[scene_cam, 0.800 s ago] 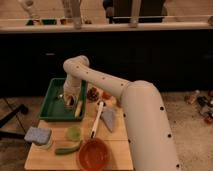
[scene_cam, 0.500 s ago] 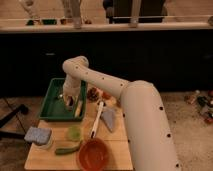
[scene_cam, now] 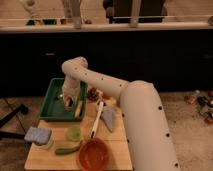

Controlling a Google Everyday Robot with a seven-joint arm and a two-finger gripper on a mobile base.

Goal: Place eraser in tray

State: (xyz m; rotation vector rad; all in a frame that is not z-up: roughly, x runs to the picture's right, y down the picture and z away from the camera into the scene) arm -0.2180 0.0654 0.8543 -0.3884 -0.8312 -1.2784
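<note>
Over the green tray, at the far left of the table, the gripper is held well above the tray floor. Nearly nothing has been moved since a moment ago: the arm is seen in the same spot. A small whitish and reddish bit, likely the eraser, is seen right at the gripper, against the tray. Whether it is gripped or let go cannot be told. A tan stick is lying just to the right. The job looks almost done; only letting go and lifting away may be left.
</note>
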